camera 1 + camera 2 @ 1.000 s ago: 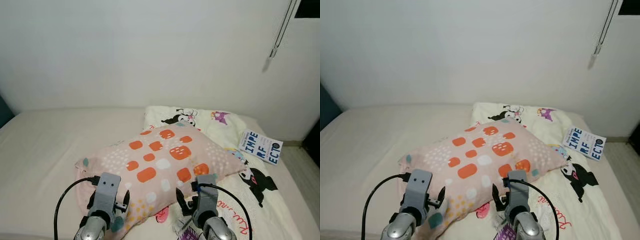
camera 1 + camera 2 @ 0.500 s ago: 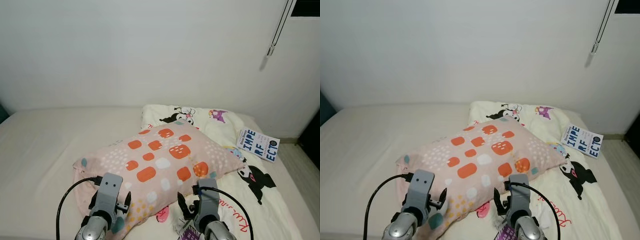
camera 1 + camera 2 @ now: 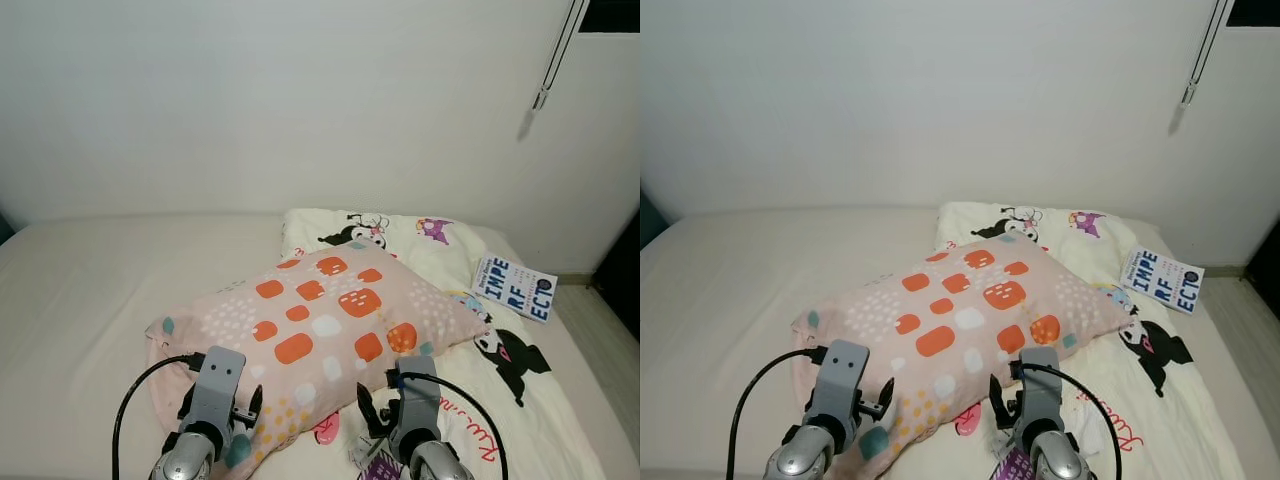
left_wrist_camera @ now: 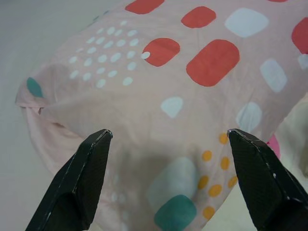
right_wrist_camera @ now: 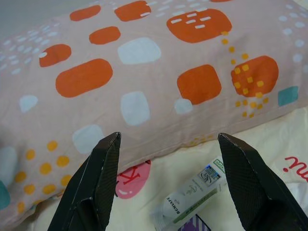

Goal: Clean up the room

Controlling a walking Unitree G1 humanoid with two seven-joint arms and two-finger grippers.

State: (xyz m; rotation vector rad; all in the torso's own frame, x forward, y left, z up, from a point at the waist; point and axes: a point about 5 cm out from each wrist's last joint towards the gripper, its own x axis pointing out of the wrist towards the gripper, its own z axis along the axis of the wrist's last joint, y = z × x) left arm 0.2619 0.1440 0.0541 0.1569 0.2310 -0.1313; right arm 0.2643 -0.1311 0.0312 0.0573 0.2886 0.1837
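Pink pillow on the bed, both claws spread

Pink spotted pillow [image 3: 320, 325] lies mid-bed [image 3: 90, 290], overlapping a cartoon-print blanket [image 3: 500, 400]; a book [image 3: 515, 288] rests near the blanket's right edge; left claw [image 3: 216, 412] and right claw [image 3: 390, 415] hover at the pillow's near side. Left wrist view: fingers [image 4: 77, 187] wide apart above the pillow's corner. Right wrist view: fingers [image 5: 94, 183] wide apart over the pillow's edge; a small tube [image 5: 190, 195] lies beside it on the blanket.

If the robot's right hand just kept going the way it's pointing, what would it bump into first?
Most likely the near edge of the pink patterned pillow. The right hand is open and aimed at it. A small tube lies lower on the cartoon blanket, probably under that line, though depth is unclear.
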